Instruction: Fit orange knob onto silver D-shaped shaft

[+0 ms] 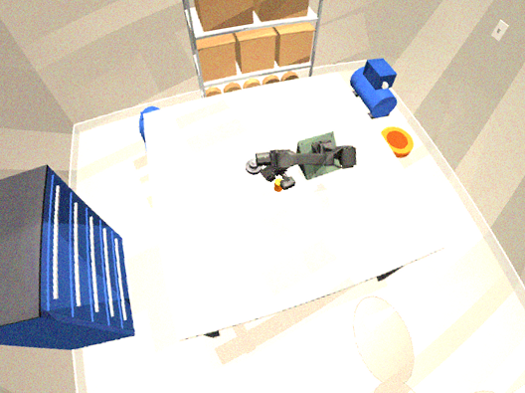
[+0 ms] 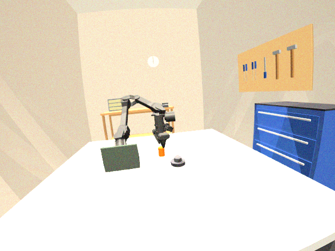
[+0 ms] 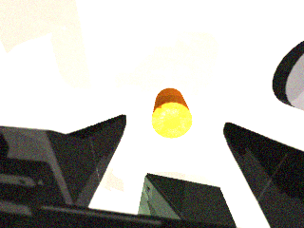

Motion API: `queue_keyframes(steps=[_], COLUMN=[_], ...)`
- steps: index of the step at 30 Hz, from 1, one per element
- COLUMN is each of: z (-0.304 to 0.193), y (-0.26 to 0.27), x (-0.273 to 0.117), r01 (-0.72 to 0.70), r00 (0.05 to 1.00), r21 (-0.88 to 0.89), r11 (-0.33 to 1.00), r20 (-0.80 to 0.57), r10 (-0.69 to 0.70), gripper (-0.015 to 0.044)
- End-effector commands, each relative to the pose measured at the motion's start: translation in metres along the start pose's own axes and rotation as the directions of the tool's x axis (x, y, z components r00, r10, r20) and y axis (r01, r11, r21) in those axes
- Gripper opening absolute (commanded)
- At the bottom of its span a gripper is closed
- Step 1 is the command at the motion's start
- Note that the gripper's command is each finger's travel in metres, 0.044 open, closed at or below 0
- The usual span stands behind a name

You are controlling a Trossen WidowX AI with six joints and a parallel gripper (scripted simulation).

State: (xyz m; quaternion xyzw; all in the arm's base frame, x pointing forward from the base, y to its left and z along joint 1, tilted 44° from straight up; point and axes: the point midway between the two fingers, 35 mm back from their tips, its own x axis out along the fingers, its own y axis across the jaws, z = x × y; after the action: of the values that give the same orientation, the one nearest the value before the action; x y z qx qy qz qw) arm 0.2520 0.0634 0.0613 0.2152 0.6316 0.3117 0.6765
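Observation:
The orange knob [image 1: 278, 185] [image 2: 161, 151] [image 3: 171, 114] stands upright on the white table, its top bright yellow in the wrist view; its hole is hidden underneath. My gripper [image 3: 173, 123] is open and empty, pointing down. In the wrist view the knob shows between the two fingertips with a gap on each side; in the exterior view the tips are just above the knob's top. The round grey pedestal [image 1: 252, 167] [image 2: 177, 162] [image 3: 284, 78] stands on the table a short way from the knob. The arm partly covers it in the top view, and the shaft's flat side cannot be made out.
The green base block [image 1: 308, 167] [image 2: 120, 158] [image 3: 161, 201] of the arm stands on the table near the knob. The white table [image 1: 242, 259] [image 2: 172, 205] carries them all. A blue drawer cabinet [image 1: 69, 257] [image 2: 286, 135] stands beyond the table's edge.

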Motion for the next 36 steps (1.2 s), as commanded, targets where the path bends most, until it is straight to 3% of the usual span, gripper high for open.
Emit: queue_keyframes(steps=[1, 35, 36], z=[-0.001, -0.003, -0.003], y=[0.0, 0.002, 0.002], x=[0.008, 0.06, 0.06], r01=[-0.005, -0.011, -0.011], r00=[1.0, 1.0, 1.0], r21=[0.006, 0.005, 0.005], r11=[1.0, 1.0, 1.0], r20=[-0.004, -0.003, -0.003], r10=[0.005, 0.011, 0.011], gripper=[0.044, 0.044, 0.0414])
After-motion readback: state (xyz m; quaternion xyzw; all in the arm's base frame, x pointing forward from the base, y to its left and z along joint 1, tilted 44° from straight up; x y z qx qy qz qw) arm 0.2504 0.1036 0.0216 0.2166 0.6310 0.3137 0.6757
